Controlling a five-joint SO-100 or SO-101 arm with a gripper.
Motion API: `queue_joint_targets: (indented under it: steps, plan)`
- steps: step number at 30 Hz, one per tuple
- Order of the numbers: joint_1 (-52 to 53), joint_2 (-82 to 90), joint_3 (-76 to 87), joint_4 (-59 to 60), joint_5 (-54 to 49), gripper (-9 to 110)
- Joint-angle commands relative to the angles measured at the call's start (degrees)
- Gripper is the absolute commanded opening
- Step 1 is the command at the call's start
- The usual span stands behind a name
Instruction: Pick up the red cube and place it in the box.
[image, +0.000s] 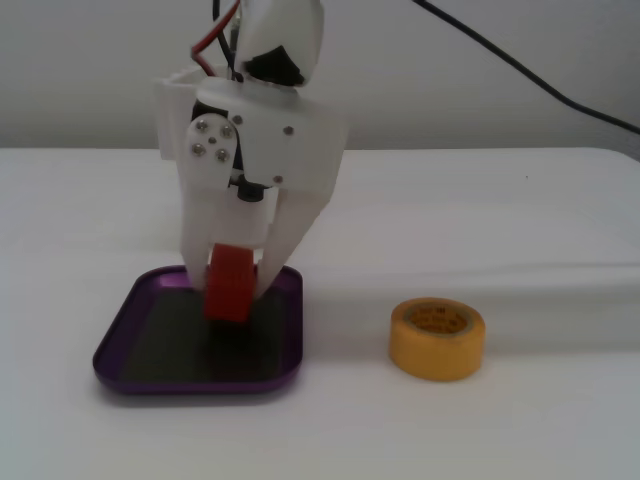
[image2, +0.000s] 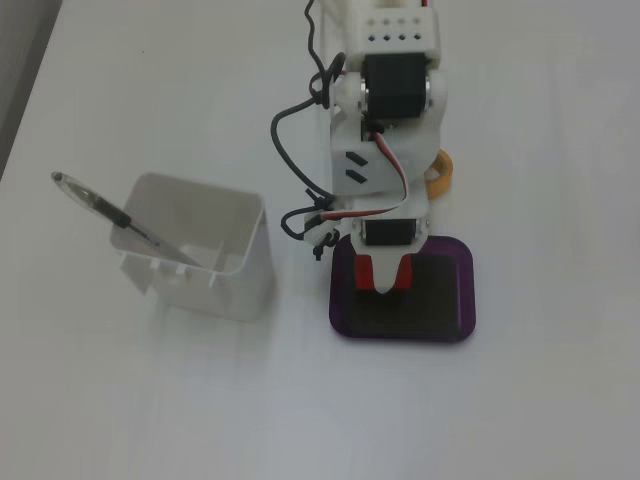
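Presently we list the scene with the box (image: 120, 345) as our landmark.

Item, the box: a shallow purple tray with raised rim and dark bottom, lying flat on the white table (image: 500, 220). We see it also from above in a fixed view (image2: 455, 300), where the arm covers its upper-left part.

Item, the gripper (image: 238, 285): white, pointing down, directly over the box and toward its back edge. We find the jaws closed narrowly around the red cube, one white finger on each side of it. From above (image2: 385, 285) the fingertip reaches over the tray's dark floor.

Item, the red cube (image: 230, 282): held between the fingers, inside the outline of the box. Its lower end sits very near the tray's floor; we cannot tell whether it touches or hangs just above. From above, only red slivers show beside the finger (image2: 364, 270).

Item, the yellow tape roll (image: 437, 340): on the table, well apart from the box, to its right in the front fixed view. Not part of the job.

Item, the white container (image2: 200, 255): well apart from the box, to its left as seen from above, with a pen (image2: 120, 215) leaning in it.

Progress, as we judge it: pickup and carry done. Remaining: open the fingers, release the cube into the box, withdraw.
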Motion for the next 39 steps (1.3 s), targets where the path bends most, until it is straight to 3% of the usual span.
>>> queue_joint_targets:
  steps: [1, 6, 12, 22, 26, 31, 39]
  plan:
    - [0.18, 1.32, -2.72, -0.35, 0.35, -1]
    - [0.62, 1.05, -2.2, -0.35, 0.35, 0]
    - [0.88, 1.49, -5.54, 5.01, 0.44, 10]
    - [0.26, 1.58, -36.74, 28.83, -0.18, 12]
    - [1.05, 5.8, -48.34, 31.29, 0.0, 12]
    - [1.76, 18.02, -40.25, 31.2, -0.09, 12]
    - [1.49, 39.73, -9.4, 31.11, -0.09, 11]
